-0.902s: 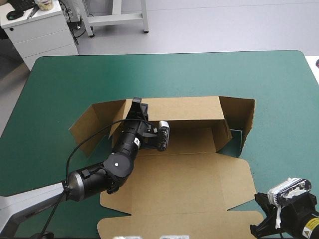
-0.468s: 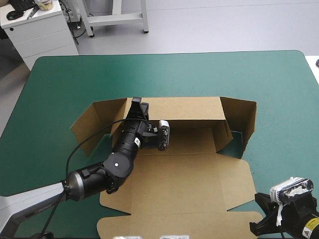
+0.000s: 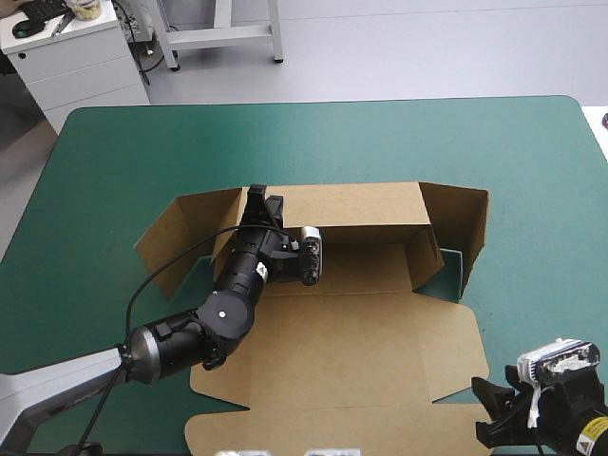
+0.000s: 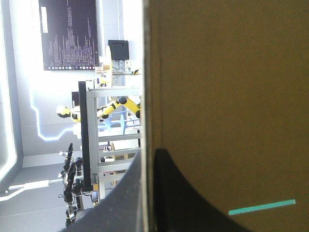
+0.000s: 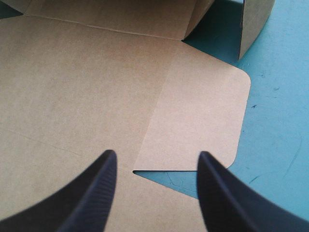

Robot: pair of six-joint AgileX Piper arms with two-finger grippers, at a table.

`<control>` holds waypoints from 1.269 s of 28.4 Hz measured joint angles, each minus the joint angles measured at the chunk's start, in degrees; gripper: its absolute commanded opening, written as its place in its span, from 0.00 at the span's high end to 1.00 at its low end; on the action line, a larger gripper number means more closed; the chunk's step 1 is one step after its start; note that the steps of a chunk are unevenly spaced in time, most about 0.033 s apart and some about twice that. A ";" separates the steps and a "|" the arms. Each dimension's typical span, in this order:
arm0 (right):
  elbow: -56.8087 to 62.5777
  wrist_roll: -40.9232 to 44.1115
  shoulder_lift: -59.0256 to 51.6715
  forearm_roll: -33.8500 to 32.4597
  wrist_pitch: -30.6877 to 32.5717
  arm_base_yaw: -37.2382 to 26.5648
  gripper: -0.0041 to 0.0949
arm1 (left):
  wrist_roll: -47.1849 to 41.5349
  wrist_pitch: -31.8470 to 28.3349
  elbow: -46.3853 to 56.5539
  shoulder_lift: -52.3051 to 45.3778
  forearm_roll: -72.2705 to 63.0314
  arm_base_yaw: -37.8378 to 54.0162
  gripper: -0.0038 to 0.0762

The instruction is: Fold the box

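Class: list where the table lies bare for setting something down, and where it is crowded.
Bare: the cover between the box and the far edge, and strips left and right of it. Crowded: the middle, where the left gripper holds the box's back wall; the right gripper hovers at the near right corner.

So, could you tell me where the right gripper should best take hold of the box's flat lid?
Probably the rounded flap on the lid's right side, approached from the table's right edge. It lies flat, but its outer edge is free on the cover and a cut frees its near end, so one finger could slip under. The right gripper, open, points at it.
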 measured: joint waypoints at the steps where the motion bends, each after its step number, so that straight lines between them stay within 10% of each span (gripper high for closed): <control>1: 0.00 0.58 0.00 0.00 0.00 0.00 0.23 | 0.00 0.00 0.00 0.00 0.00 0.00 0.96; 10: -1.59 10.58 2.94 -4.78 0.72 0.00 0.22 | -0.06 0.00 0.00 0.00 0.00 0.00 0.96; 26: -33.71 11.77 39.11 -16.97 -2.82 -0.56 0.22 | 0.15 0.00 0.00 0.00 0.00 0.07 0.96; 36: -60.11 -6.40 62.47 3.64 5.14 -17.39 0.22 | 0.15 1.77 0.00 0.00 0.00 0.07 0.96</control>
